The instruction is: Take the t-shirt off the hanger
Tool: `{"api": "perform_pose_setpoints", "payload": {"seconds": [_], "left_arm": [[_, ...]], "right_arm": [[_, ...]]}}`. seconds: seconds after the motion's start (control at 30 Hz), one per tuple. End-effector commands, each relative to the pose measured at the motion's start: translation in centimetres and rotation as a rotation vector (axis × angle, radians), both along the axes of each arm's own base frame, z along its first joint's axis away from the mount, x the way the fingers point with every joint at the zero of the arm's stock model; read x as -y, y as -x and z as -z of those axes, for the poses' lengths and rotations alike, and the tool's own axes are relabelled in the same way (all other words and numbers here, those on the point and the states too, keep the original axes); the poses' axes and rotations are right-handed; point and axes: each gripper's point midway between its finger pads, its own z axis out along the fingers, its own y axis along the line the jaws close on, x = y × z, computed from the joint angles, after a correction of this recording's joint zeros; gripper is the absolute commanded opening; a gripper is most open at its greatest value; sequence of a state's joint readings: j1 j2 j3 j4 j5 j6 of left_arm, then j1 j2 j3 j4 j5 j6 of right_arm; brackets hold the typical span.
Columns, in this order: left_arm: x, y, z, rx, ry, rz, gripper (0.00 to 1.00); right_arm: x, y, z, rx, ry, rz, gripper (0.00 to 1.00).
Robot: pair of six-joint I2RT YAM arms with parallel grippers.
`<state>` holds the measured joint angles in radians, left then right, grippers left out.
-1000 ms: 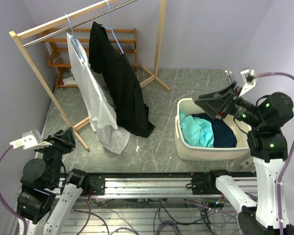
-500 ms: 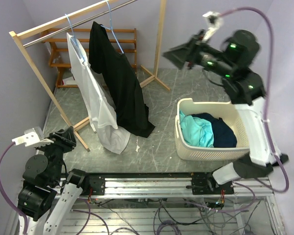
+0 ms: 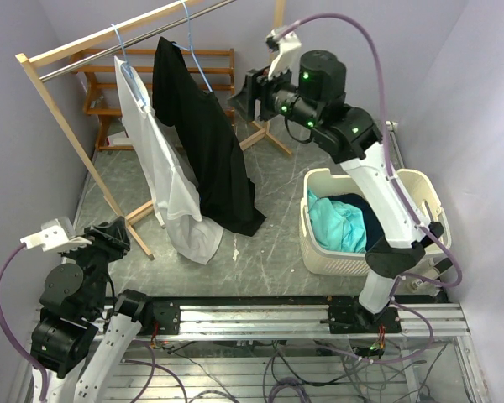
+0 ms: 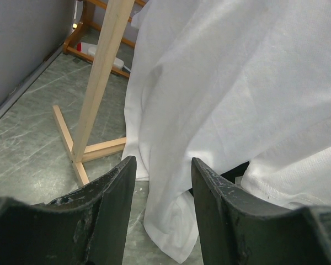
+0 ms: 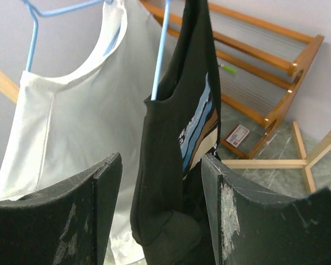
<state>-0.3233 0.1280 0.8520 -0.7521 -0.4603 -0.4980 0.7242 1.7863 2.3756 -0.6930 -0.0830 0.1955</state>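
Black fabric t-shirt [image 3: 206, 143], upper centre: plain from overhead; in the right wrist view, chest print of wavy blue, tan and cream bands. Thin light-blue wire hanger [image 5: 160, 55] at its neck. White fabric t-shirt [image 3: 164, 180] left of it, unpatterned. Pale raw-wood clothes rack [image 4: 103, 72]. Cream slotted plastic basket [image 3: 319, 252], right of centre, holding turquoise cloth [image 3: 336, 227] and navy cloth [image 3: 385, 228]. Grey-green veined stone floor [image 3: 277, 180]. Lilac walls [image 3: 437, 50].

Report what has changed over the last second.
The right pincer swung up from over the laundry basket and leftward to the black t-shirt on its blue hanger. Its jaws stand apart, holding nothing. The left pincer, the white t-shirt, the black t-shirt and the laundry basket stayed put.
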Motion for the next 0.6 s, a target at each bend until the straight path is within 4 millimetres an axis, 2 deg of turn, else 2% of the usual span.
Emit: {"api": "perform_pose_setpoints", "payload": {"seconds": [0.0,0.2,0.43,0.5,0.57], "left_arm": [[-0.6,0.2,-0.6,0.009,0.013,-0.031,0.56],[-0.6,0.2,-0.6,0.008,0.014,-0.037,0.56],[-0.7,0.3,-0.6,0.01,0.016,-0.038,0.56],[-0.7,0.3,-0.5,0.008,0.016,-0.04,0.56],[-0.7,0.3,-0.5,0.006,0.017,-0.043,0.56]], "right_arm": [[-1.7,-0.2,1.1,0.039,0.042,0.021,0.59],[-4.1,1.0,3.6,0.033,0.106,0.009,0.58],[-5.0,-0.1,5.9,0.025,0.174,0.08,0.54],[-5.1,-0.8,6.3,0.023,0.186,0.103,0.49],[-5.4,-1.3,6.4,0.027,0.192,0.115,0.37]]}}
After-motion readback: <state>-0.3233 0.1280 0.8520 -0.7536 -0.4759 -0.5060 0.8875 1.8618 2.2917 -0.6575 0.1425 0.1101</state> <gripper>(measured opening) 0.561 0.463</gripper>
